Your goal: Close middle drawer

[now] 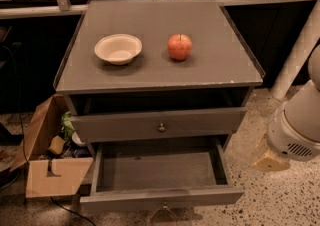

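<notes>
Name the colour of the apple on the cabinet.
The apple is red, camera view; gripper at lower right.

On the grey tabletop (215,67) a cream bowl (118,48) sits left of centre and a red apple (179,46) to its right, the two apart. At lower left an open cardboard box (44,172) stands on the speckled floor (285,200), something green inside. A pale post (298,47) slants down the right edge. The pincer (162,215) shows at lower right.
</notes>
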You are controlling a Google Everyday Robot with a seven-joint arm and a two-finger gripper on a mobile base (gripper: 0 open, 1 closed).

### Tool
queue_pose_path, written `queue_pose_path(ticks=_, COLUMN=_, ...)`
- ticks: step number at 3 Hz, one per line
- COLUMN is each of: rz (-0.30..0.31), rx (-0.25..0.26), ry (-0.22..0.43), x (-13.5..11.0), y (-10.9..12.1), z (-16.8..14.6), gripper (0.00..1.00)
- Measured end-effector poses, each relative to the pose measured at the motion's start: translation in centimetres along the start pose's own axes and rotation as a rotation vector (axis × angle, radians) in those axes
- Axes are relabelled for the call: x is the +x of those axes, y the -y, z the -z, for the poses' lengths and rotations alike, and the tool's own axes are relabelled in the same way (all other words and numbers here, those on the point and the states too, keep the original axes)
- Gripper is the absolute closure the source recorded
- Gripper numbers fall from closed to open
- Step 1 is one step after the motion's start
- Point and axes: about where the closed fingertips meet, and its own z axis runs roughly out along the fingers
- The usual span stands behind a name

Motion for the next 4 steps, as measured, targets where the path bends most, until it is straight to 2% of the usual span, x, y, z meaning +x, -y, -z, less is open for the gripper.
queue_pose_path(ticks=1, rz=-0.040, rx=-0.052, ry=-0.012, x=0.9, y=-1.4, z=-3.6, gripper=1.00)
queue_pose_path(ticks=2, rz=-0.128, rx=-0.142, ry=-0.055, x=2.7, y=-3.9, z=-12.6, gripper=1.00)
queue_pose_path(ticks=3, rz=-0.215, rx=-0.226, ry=-0.087, x=3.9, y=-5.3, z=-19.6, gripper=1.00)
queue_pose_path(ticks=4, rz=-0.215, rx=-0.226, ry=-0.087, x=3.9, y=-5.3, z=-19.6, gripper=1.00)
